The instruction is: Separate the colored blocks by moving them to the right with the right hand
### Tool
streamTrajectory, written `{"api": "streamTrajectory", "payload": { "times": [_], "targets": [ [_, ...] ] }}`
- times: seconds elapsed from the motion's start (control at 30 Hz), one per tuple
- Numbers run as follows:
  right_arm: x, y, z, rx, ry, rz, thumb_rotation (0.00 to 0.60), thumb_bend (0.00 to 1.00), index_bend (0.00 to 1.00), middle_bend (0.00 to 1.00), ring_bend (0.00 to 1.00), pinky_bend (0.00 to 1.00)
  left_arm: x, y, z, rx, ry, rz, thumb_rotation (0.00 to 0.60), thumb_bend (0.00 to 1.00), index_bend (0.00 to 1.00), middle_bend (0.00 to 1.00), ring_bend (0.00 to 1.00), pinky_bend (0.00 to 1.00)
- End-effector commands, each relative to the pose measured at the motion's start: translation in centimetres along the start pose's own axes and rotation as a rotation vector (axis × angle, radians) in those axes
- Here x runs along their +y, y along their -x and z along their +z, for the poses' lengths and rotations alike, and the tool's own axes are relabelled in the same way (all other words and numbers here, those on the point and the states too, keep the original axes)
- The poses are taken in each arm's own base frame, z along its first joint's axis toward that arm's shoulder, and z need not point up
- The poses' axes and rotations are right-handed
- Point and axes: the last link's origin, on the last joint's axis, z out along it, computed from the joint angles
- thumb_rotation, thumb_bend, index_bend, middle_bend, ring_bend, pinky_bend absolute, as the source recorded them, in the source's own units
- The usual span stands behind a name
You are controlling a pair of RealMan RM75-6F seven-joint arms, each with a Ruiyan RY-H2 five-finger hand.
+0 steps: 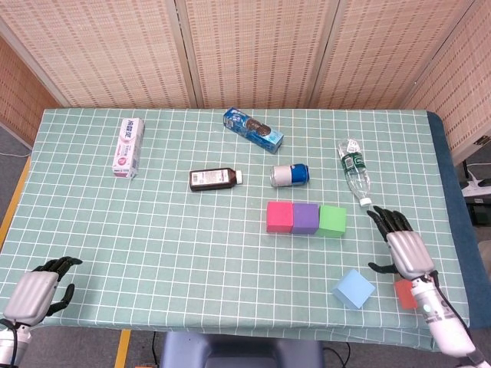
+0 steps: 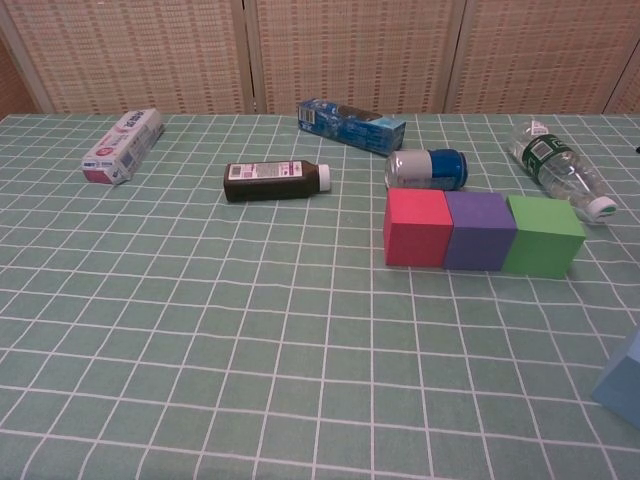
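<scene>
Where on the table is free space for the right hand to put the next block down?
Bare cloth lies right of the green block, between the water bottle above and the right hand. The near right corner is crowded: the light blue block and red-orange block sit there.

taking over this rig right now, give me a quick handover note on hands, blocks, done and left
Right hand: open, holding nothing, fingers spread, just right of the green block and not touching it.
Left hand: fingers curled in, holding nothing, at the table's near left corner.
Blocks: the pink block, purple block and green block sit touching in one row at mid-table.
Done: the light blue block and red block lie apart near the front right edge.
Left: the row of three; the green one is nearest the right hand, so probably next.
</scene>
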Motion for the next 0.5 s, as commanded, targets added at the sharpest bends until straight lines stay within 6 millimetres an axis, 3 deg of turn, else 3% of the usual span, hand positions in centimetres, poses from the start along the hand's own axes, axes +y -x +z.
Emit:
{"api": "streamTrajectory", "payload": {
  "times": [0.03, 0.27, 0.5],
  "targets": [
    [-1.4, 1.7, 4.5, -0.017, -0.008, 0.041, 0.6, 0.0, 0.02, 0.01, 0.0, 0.02, 0.0, 0.0, 0.0, 0.0, 0.0, 0.001, 0.6, 0.53, 0.27, 0.26, 0.28, 0.44],
    [-2.8, 4.4, 8.2, -0.047, -0.006, 0.077, 0.6, 0.0, 0.07, 0.06, 0.0, 0.03, 0.0, 0.0, 0.0, 0.0, 0.002, 0.0, 0.6, 0.53, 0.27, 0.26, 0.28, 0.44],
    [-3.7, 5.2, 9.4, 0.008, -0.039, 0.094, 0.6, 0.0, 0.13, 0.15, 0.01, 0.09, -0.1, 0.0, -0.1, 0.002, 0.003, -0.004, 0.6, 0.53, 0.27, 0.26, 0.28, 0.44]
  ]
}}
